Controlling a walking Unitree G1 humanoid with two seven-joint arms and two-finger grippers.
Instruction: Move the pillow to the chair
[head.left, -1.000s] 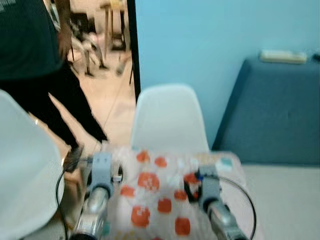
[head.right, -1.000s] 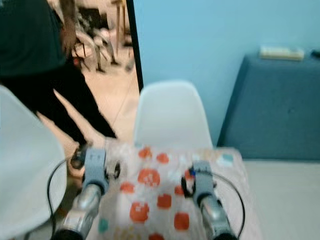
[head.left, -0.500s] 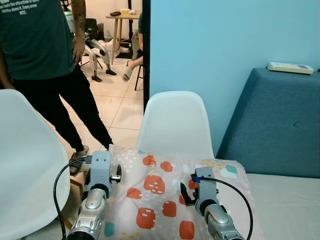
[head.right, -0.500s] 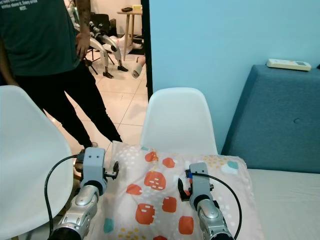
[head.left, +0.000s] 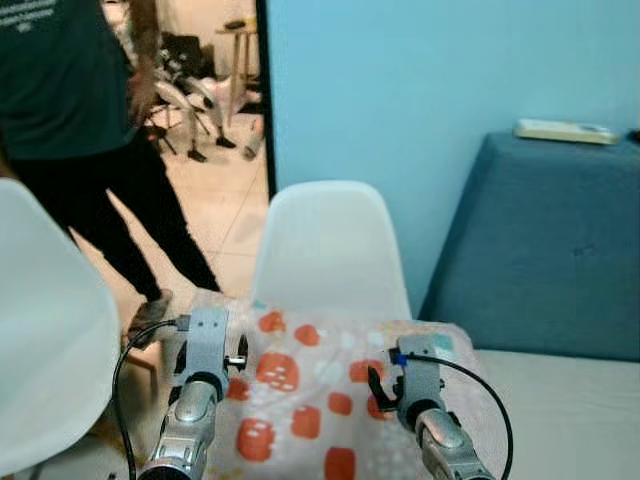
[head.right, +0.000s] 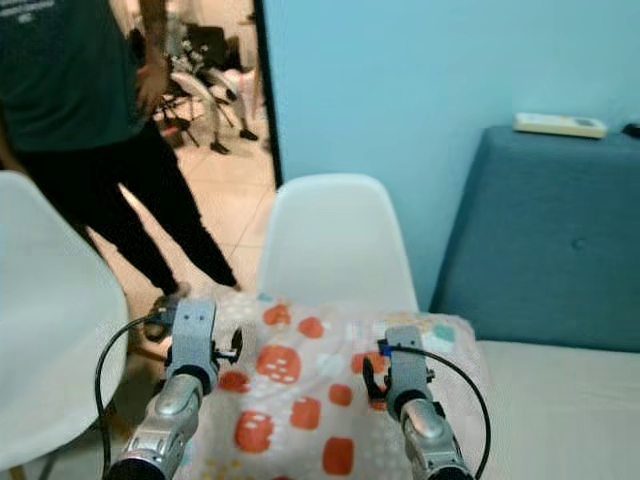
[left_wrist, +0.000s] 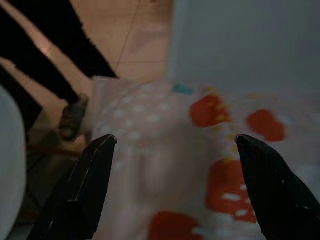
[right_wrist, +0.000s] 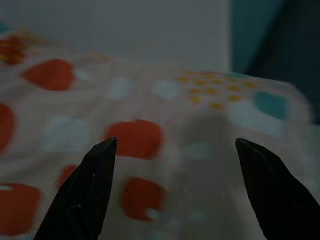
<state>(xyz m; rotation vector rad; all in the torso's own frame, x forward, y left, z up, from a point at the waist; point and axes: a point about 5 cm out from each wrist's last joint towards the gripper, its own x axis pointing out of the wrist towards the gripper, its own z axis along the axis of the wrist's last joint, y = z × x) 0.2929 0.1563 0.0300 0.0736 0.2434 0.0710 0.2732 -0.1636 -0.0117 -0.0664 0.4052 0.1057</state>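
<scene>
Pillow (head.right: 300, 385), white with orange patches, lies just before white chair (head.right: 335, 245), between both arms. Left gripper (left_wrist: 172, 150) over pillow's left edge, fingers spread wide, holding nothing. Right gripper (right_wrist: 172, 150) over pillow's right part, likewise wide open, empty. Person (head.left: 70, 110) stands left.

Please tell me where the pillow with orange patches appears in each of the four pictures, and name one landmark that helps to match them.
Left eye view: pillow low in the middle, under both arms, before the white chair.
Right eye view: pillow low in the middle, same chair behind.
Left wrist view: pillow spreads beneath the two black fingers.
Right wrist view: pillow beneath the fingers, dimly lit.
Shared landmark: the pillow's orange patches.
</scene>
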